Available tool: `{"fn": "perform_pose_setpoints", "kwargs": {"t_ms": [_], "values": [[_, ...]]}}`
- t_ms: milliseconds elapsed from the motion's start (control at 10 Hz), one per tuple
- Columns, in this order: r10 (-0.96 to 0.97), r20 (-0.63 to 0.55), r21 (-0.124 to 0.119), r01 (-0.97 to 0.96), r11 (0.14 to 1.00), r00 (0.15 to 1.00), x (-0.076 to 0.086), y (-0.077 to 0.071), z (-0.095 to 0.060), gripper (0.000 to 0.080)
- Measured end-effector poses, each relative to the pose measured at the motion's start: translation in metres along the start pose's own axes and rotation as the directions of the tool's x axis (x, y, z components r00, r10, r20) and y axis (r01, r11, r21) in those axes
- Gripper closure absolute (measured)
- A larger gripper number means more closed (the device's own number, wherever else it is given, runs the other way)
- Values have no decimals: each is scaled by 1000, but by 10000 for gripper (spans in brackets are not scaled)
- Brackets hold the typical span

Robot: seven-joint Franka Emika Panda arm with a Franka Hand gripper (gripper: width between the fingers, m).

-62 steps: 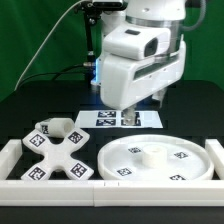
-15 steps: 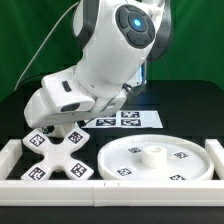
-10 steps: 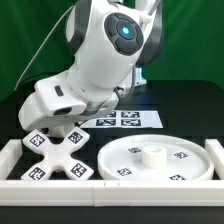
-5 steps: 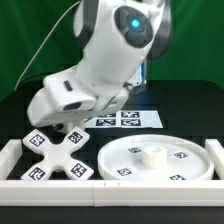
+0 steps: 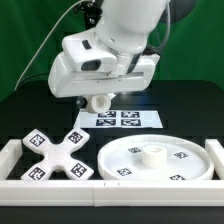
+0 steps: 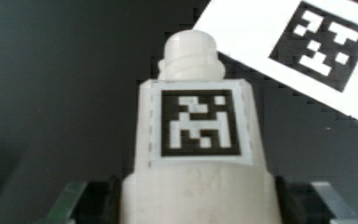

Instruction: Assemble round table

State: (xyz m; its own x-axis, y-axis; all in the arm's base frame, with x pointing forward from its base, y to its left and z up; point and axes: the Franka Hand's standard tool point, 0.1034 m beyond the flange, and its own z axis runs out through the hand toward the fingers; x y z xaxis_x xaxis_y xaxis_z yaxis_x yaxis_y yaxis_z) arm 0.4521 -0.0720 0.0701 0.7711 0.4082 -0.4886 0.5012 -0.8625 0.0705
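Observation:
My gripper (image 5: 98,99) is shut on the short white cylindrical leg (image 5: 99,102) and holds it in the air above the table, near the left part of the marker board. In the wrist view the leg (image 6: 197,130) lies between the jaws with a square tag on its side and its narrow tip pointing away. The X-shaped cross base (image 5: 57,155) lies flat at the front on the exterior view's left. The large round disc (image 5: 155,160) lies flat at the front right, with a small raised socket in its middle.
The marker board (image 5: 122,119) lies flat behind the disc; a corner of it shows in the wrist view (image 6: 318,45). A white rail (image 5: 110,190) runs along the front edge, with raised ends at both sides. The table top is black.
The arm has moved away from the cross base and swung more upright. The leg, which lay behind the cross base, now hangs in my gripper above the table.

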Motion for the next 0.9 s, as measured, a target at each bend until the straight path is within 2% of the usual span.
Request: {"fn": "perform_pose_setpoints", "kwargs": {"t_ms": [100,200,300,400,500,600,700,800,900], "values": [[-9,-76,-12,8,1000,997,5,3,0,393],[27,-144,0,-28,1000,989,7,-1,-2,393],[121,-166,63,-112,992,979,11,-17,-8,393],[160,-200,107,-141,984,967,21,-30,-23,393],[232,-262,185,-187,965,937,34,-39,-43,393],[312,-321,268,-230,935,894,41,-35,-55,393],[322,-388,250,-238,939,864,44,-25,-57,393],[324,-457,226,-244,943,829,44,-22,-55,393],[327,-499,213,-253,944,803,41,-21,-52,393]]}}
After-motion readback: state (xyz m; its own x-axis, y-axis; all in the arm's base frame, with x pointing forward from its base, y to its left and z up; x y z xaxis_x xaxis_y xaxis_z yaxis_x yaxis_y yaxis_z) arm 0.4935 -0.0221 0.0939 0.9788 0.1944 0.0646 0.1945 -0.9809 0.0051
